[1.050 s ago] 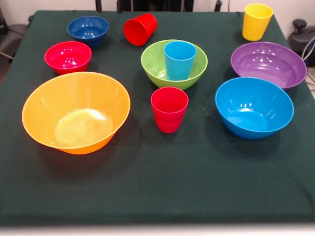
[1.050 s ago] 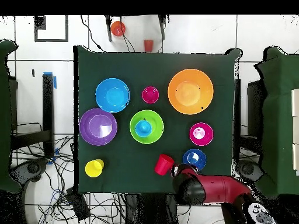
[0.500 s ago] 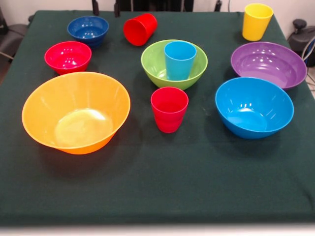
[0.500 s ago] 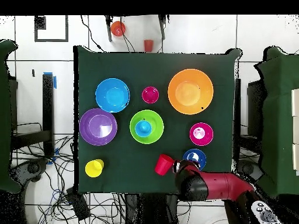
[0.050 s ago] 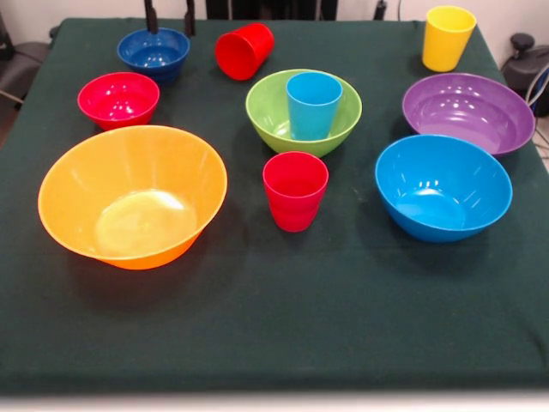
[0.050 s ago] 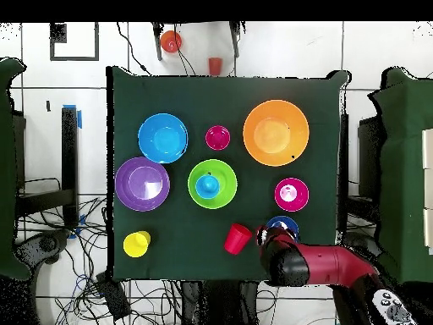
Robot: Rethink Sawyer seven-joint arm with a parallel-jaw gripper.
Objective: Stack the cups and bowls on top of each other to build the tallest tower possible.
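Two dark fingertips of my gripper hang open at the top edge, just behind the small dark blue bowl. In the overhead view the red arm covers part of that bowl. A red cup lies on its side beside it. The light blue cup stands inside the green bowl. Another red cup stands upright in the middle. The yellow cup, purple bowl, blue bowl, orange bowl and small red bowl stand apart. No tower shows.
A dark green cloth covers the table, with open cloth along its near side in the front view. Past the table's far edge in the overhead view sit a small orange object and a small red one.
The gripper tips have slid left along the top edge of the front view, from behind the gap between the tipped red cup and the dark blue bowl to behind the dark blue bowl. Cups and bowls have not moved.
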